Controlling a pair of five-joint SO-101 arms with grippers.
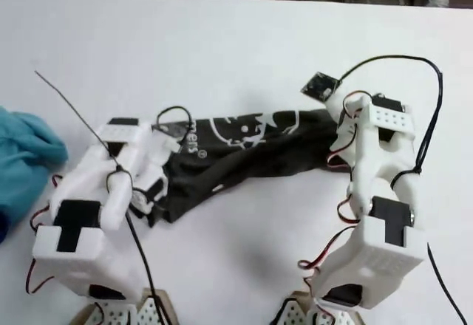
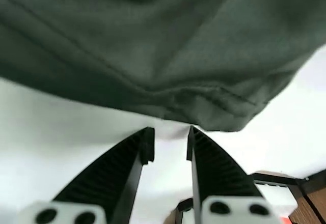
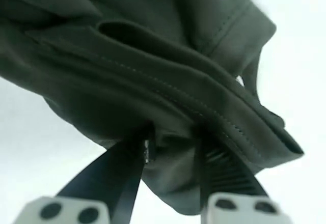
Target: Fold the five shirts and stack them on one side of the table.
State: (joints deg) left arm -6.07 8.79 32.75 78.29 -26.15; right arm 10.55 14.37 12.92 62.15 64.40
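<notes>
A black shirt (image 1: 244,155) with white print lies stretched across the white counter (image 1: 222,37). In the high view its long axis runs from 8 o'clock to 2 o'clock between the two arms. The right claw (image 3: 173,150), at the 2 o'clock end, is open over a bunched fold of hem. The left claw (image 2: 169,142), fingers slightly apart and holding nothing, sits low just short of the 8 o'clock hem. Both arms bend forward over the cloth. A teal garment (image 1: 26,159), likely another shirt, lies heaped at 9 o'clock.
</notes>
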